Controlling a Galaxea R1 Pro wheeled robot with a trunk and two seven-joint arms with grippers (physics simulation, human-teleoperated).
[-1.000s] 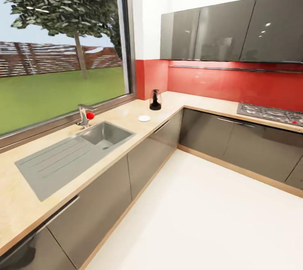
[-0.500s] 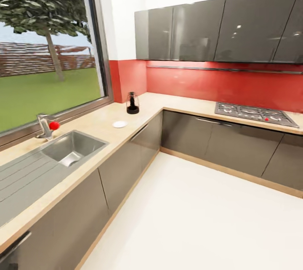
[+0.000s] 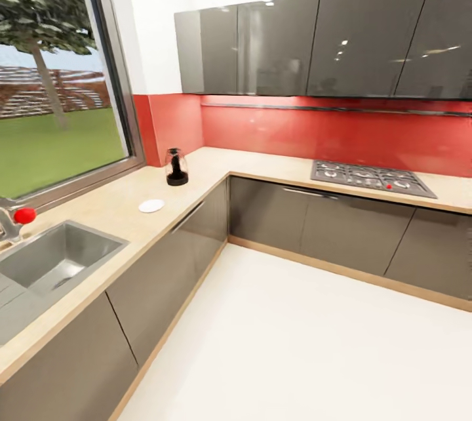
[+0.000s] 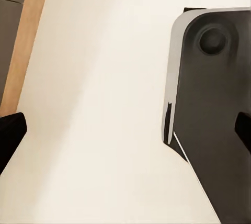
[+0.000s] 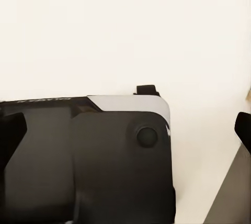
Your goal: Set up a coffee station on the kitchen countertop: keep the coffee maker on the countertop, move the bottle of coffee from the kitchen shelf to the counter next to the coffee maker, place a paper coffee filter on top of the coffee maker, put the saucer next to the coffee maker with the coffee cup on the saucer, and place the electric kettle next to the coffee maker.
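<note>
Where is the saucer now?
In the head view, the saucer lies on the left counter, between the sink and the coffee maker.

The left gripper (image 4: 125, 132) pointed downward, its two dark fingers (image 4: 9, 135) showing only as tips at opposite edges of the left wrist view, spread wide with nothing between them. The right gripper (image 5: 125, 130) hung likewise, fingers (image 5: 243, 127) parted and empty, above the robot's dark, grey-edged base (image 5: 104, 161).

Black base plate (image 4: 214, 103) with rounded silver-trimmed corner and round recess.
</note>
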